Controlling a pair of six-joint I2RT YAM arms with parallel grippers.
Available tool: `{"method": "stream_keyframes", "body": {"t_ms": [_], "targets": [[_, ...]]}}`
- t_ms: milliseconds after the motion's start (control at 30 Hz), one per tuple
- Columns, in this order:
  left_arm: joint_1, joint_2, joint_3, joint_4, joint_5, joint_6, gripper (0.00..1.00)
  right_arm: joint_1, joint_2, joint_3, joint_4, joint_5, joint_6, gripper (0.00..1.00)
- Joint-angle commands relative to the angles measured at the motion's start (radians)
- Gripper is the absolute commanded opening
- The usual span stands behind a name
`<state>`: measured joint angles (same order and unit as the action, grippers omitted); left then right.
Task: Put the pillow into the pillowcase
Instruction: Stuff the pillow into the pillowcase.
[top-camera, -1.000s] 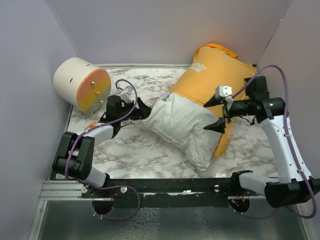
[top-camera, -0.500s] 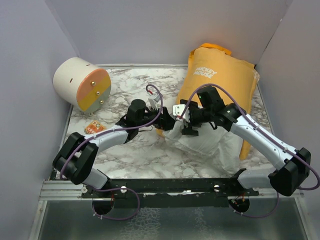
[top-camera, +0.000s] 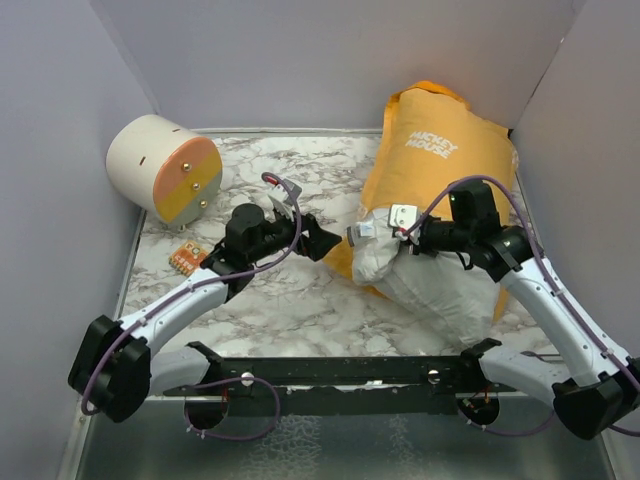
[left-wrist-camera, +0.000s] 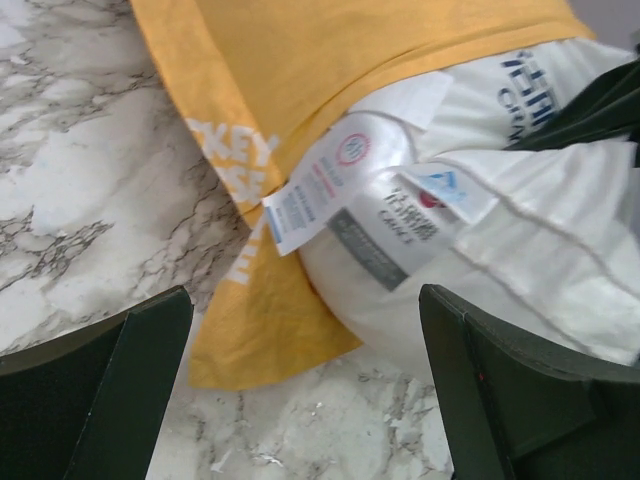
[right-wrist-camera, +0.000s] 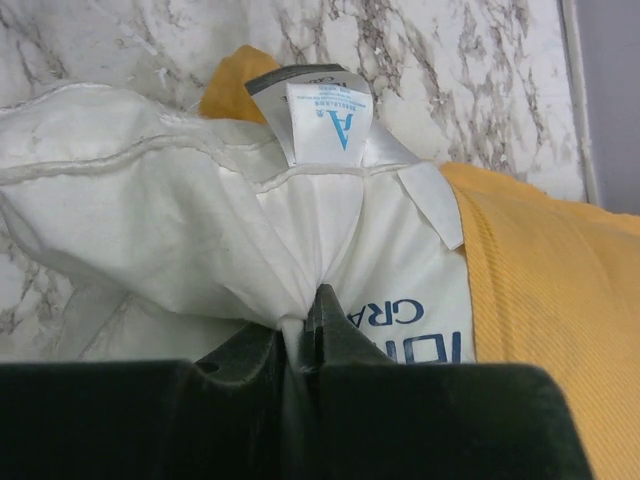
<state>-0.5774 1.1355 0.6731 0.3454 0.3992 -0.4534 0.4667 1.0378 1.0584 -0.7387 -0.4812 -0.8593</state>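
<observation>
Top external view: The white pillow lies partly inside the orange Mickey Mouse pillowcase on the marble tabletop. Its exposed end bulges out just in front of the right claw. The left claw hovers just short of the case's mouth. A cream-and-orange cylinder sits well off to that claw's left.

Left wrist view: The left claw's fingers stand wide apart, holding nothing. Straight ahead of them is the case's open hem, with the pillow's printed labels spilling over it.

Right wrist view: The right claw is clamped on a pinch of pillow fabric beside the seam, below a white tag. Orange cloth lies to the claw's right.

The stuffing step appears roughly midway. The next move likely calls for the left claw to catch the hem and hold it while the right drives the pillow deeper.
</observation>
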Motion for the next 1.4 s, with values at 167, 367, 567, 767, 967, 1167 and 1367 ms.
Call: {"method": "stream_keyframes", "body": {"t_ms": [167, 367, 567, 767, 967, 1167, 1367], "targets": [[0.017, 0.264, 0.086, 0.095, 0.149, 0.079, 0.92, -0.149, 0.065, 0.203, -0.176, -0.348, -0.077, 0.01], [0.017, 0.45, 0.174, 0.169, 0.31, -0.009, 0.82, -0.177, 0.086, 0.215, -0.176, -0.381, -0.068, 0.01], [0.017, 0.599, 0.27, 0.184, 0.348, -0.024, 0.86, -0.186, 0.089, 0.223, -0.184, -0.394, -0.067, 0.01], [-0.003, 0.725, 0.373, 0.176, 0.462, -0.055, 0.88, -0.19, 0.097, 0.23, -0.176, -0.404, -0.061, 0.01], [-0.018, 0.822, 0.458, 0.184, 0.555, -0.114, 0.33, -0.194, 0.109, 0.223, -0.152, -0.405, -0.035, 0.01], [0.03, 0.7, 0.364, 0.282, 0.557, -0.203, 0.0, -0.201, 0.133, 0.246, -0.049, -0.315, 0.084, 0.02], [0.17, 0.566, 0.236, 0.334, 0.434, -0.287, 0.0, -0.164, 0.365, 0.432, -0.04, -0.471, 0.182, 0.13]]}}
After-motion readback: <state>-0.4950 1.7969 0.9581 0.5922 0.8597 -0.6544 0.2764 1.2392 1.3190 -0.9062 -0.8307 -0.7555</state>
